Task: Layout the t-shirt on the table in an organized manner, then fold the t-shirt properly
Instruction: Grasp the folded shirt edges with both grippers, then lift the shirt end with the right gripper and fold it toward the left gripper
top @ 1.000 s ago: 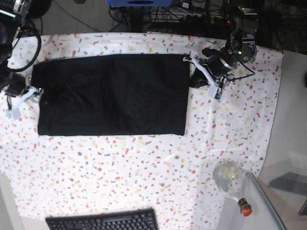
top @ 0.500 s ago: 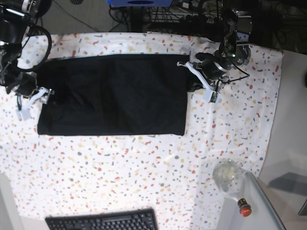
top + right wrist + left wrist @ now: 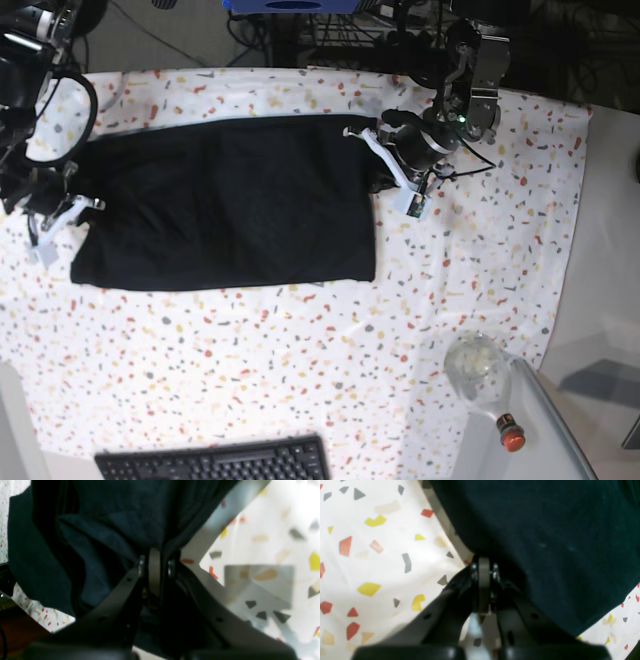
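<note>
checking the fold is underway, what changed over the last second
The right gripper moved in from the cloth's edge and closed on the t-shirt. The left gripper, shut on the opposite edge throughout, pulled inward, so that edge shifted. The shirt's outline is still roughly rectangular. The keyboard, the glass jar and the table cover stayed put.

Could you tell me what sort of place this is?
Probably a robotics lab bench: a speckled table under two arms, a keyboard at the near edge, and cables and equipment behind.
</note>
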Motion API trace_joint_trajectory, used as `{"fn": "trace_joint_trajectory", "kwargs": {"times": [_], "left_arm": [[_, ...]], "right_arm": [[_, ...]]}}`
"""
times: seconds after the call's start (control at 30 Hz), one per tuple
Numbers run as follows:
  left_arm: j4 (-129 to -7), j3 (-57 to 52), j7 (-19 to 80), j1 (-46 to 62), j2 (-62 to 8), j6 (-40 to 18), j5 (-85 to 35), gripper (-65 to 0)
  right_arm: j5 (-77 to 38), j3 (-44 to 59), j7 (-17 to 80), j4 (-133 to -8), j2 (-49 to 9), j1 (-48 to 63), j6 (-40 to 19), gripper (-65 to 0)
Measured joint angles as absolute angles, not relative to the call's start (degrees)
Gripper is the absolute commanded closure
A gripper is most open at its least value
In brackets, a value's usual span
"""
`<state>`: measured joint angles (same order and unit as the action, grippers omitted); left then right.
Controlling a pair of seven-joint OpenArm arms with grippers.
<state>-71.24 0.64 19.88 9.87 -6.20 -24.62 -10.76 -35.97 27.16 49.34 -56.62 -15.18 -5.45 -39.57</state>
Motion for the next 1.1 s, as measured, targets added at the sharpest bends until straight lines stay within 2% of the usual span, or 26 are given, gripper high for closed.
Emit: {"fn": "trace_joint_trajectory", "kwargs": {"times": [0.13,0.27,0.57,0.7,0.83,1.1], "left_arm": [[-71.1,0.8,20.4,9.2,-6.2,-24.8,-10.8,0.0],[-71.0,1.0,21.0,8.3,-5.7,-24.6,-10.5,0.0],[-70.4,8.5,22.6,5.2,-5.6,-23.8,-9.5,0.0],[-70.6,9.0,22.4,5.7,-5.4,-24.0,-9.9,0.0],[-70.7,8.7,22.6,5.8,-4.9,-24.0,-9.8,0.0],[-70.7,8.8,22.4,5.9,-4.8,-23.9,-9.6,0.0]], "right_arm": [[-36.3,27.1,53.9,-67.7,-13.8,-2.5,-38.9,0.0],[-35.6,26.4,58.0,-80.9,-9.8,1.2,-32.6,0.0],[-36.6,8.6,59.9,-100.4,-9.0,6.8,-18.2,0.0],[-36.6,1.9,59.7,-104.0,-9.0,7.5,-9.9,0.0],[-36.6,-4.0,59.4,-103.8,-9.3,7.3,-5.0,0.0],[-36.1,-9.8,54.6,-95.4,-6.8,4.1,-3.8,0.0]]}}
